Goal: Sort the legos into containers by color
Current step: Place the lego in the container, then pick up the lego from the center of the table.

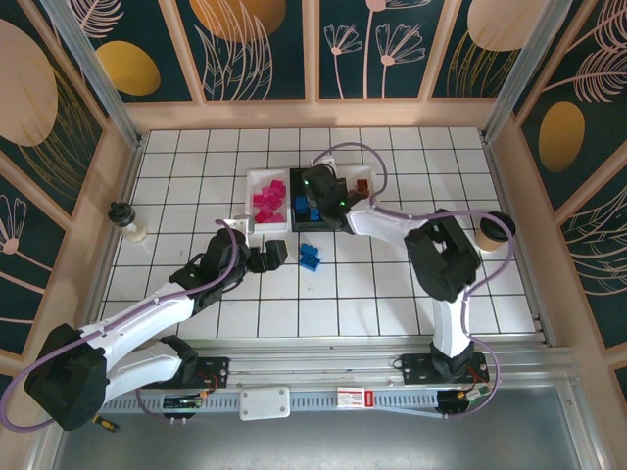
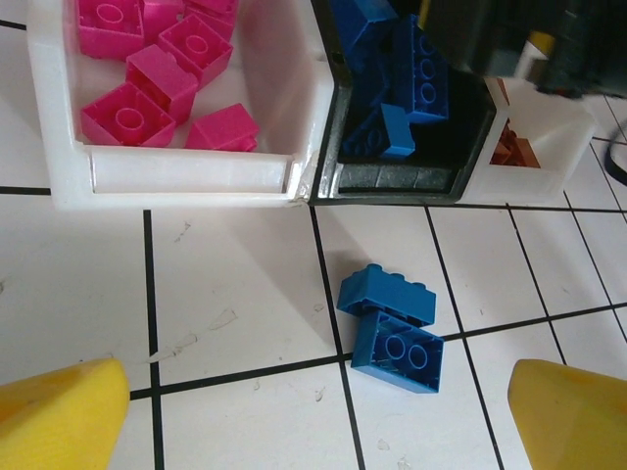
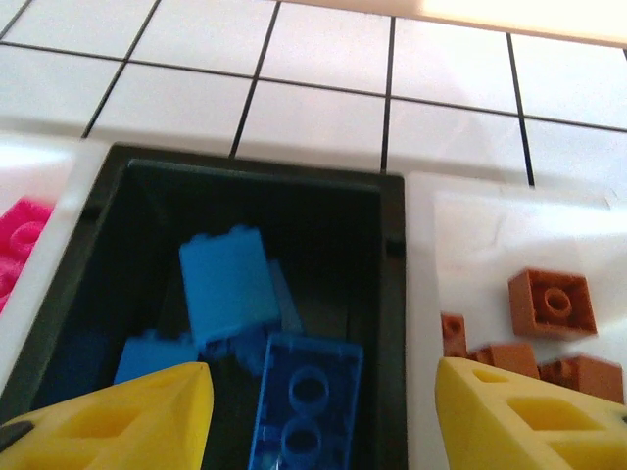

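Three containers stand side by side mid-table. The left white tray point(image 1: 251, 186) holds several pink legos point(image 2: 157, 78). Several blue legos point(image 2: 392, 98) lie in the black tray point(image 3: 394, 294). In the right white tray point(image 3: 509, 225) sit brown legos point(image 3: 552, 302). My right gripper point(image 3: 321, 392) hangs open over the black tray, a blue brick point(image 3: 306, 401) lying loose between its fingers without touching them. Two blue bricks point(image 2: 392, 328) lie together on the tiles in front of the black tray. My left gripper point(image 2: 318, 411) is open, well above the tiles just near-left of them.
A white bottle with a black cap point(image 1: 125, 220) stands at the left wall. A paper cup with a dark lid point(image 1: 493, 230) sits at the right wall. Wooden walls close in the tiled floor on three sides.
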Available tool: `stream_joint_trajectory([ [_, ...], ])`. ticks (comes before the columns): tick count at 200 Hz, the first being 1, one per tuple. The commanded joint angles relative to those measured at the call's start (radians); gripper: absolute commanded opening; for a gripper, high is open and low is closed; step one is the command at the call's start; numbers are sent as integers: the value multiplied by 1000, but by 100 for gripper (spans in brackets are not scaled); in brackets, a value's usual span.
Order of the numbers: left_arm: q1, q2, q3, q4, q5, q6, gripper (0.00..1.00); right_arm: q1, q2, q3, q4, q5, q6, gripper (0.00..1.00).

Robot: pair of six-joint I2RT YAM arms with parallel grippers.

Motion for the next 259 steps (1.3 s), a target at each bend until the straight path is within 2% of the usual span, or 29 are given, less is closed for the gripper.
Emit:
stream_joint_trajectory([
  [1,1,9,9,-7,14,14,99,31,-184,-150,125,-95,28,64],
  [31,1,-10,12,-17,-16,13,99,33,-312,-344,176,-324,73,66],
  [72,1,-22,6,-26,-18,12,99,56,-329,-476,180,-482,88,71],
  [140,2,-26,-5,-36,-39,4,99,105,-270,-550,171,-510,92,72],
  [164,1,-20,-4,-34,-41,3,99,110,-247,-557,167,-513,81,69],
  [218,1,-9,-5,-33,-46,-1,99,124,-167,-492,123,-530,15,62],
  [238,1,-10,-4,-37,-50,2,99,141,-144,-464,95,-506,-5,58],
  [259,2,-8,-1,-36,-49,3,99,160,-120,-441,64,-461,-18,58],
])
